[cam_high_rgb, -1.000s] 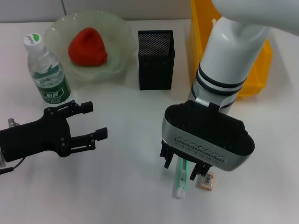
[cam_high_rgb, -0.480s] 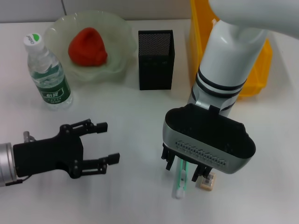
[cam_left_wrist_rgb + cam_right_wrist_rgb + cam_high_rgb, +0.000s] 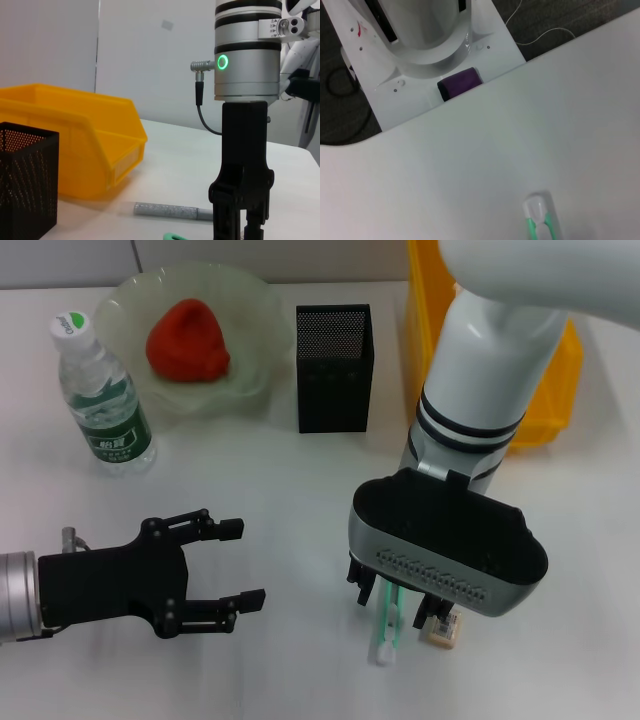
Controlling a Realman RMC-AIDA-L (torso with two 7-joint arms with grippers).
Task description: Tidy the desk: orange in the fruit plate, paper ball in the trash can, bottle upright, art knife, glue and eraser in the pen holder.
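On the white counter (image 3: 270,500), near its front edge, the right gripper (image 3: 400,608) points straight down over a green-and-white art knife (image 3: 386,625) lying flat; its black fingers stand either side of the knife's upper part, the jaws part open and not closed on it. Just beside the knife, on the robot's right, lies a small tan eraser (image 3: 444,628) with a printed label. The right wrist view shows the knife's white end cap and green body (image 3: 538,216) on the bare counter.

To the robot's left, the black left gripper (image 3: 215,565) hovers low over the counter with its jaws open and holding nothing, well apart from the knife. Its wrist camera looks across at the right arm, where a green ring light glows, and picks out a grey glittery glue stick (image 3: 172,211) lying on the counter near the front of the yellow plastic bin (image 3: 75,150).

Farther back, a clear plastic water bottle (image 3: 100,400) with a green label and white cap stands upright. Beside it a pale green glass fruit plate (image 3: 250,320) holds a reddish-orange fruit (image 3: 187,341). A black mesh pen holder (image 3: 334,367) stands between the plate and the yellow bin.
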